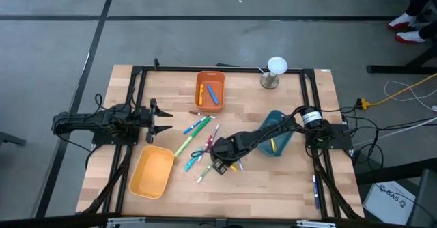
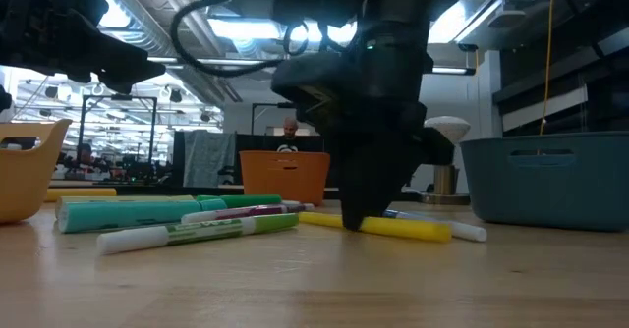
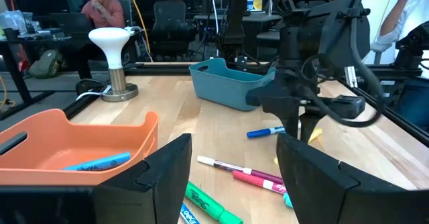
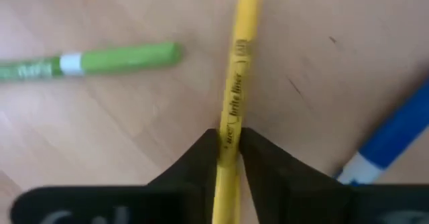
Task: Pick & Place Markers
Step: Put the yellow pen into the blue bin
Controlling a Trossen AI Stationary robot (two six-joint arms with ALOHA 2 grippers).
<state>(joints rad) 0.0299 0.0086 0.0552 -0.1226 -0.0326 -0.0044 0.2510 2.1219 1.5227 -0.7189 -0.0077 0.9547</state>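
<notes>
Right gripper point(image 4: 229, 150) is down on the table point(image 1: 273, 187), fingers pinched around the yellow marker point(image 4: 234, 76) lying among the scattered markers point(image 1: 194, 129), likely gripped mid-barrel so it lifts level. Left gripper point(image 1: 164, 119) waits open near the orange bin point(image 1: 199, 84).

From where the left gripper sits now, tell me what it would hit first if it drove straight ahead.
Probably the right arm ahead of the open left gripper. The loose markers on the wood lie below its path; depth is hard to judge.
</notes>
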